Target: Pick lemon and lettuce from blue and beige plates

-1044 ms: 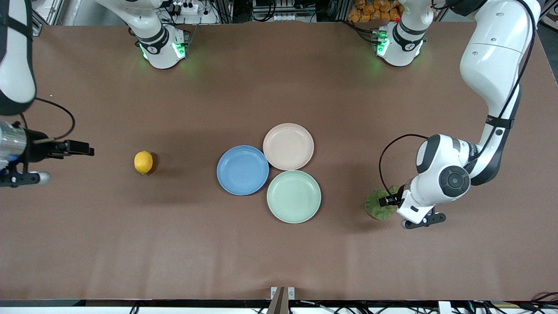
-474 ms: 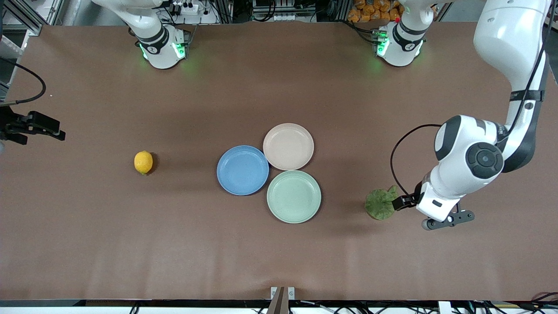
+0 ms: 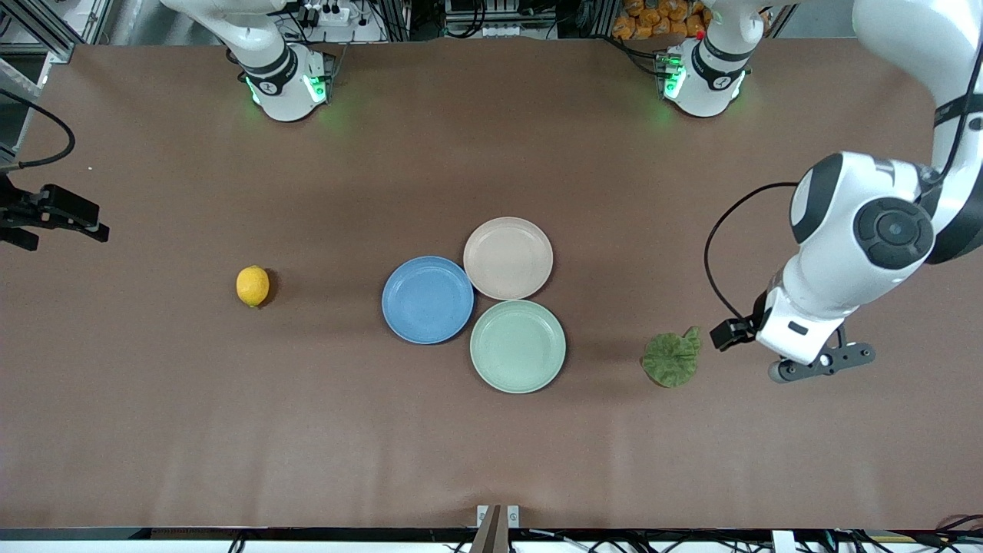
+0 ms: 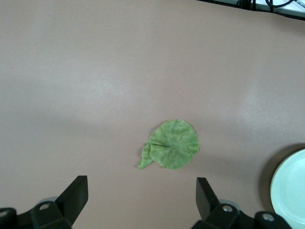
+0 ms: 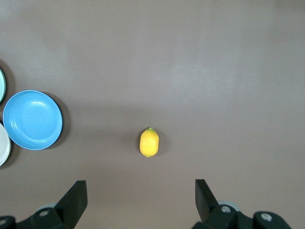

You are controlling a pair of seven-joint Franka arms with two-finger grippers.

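Lying on bare table, the lemon (image 3: 253,286) and lettuce (image 3: 671,359) have evidently been lifted off the blue plate (image 3: 428,299) and beige plate (image 3: 508,257), so the left gripper (image 4: 142,200) and right gripper (image 5: 141,200) hang wide open and empty-handed above them.

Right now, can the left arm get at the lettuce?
Probably yes. The lettuce lies flat on bare table, apart from the plates, and the left gripper hangs over the table beside it with jaws open; nothing stands between them.
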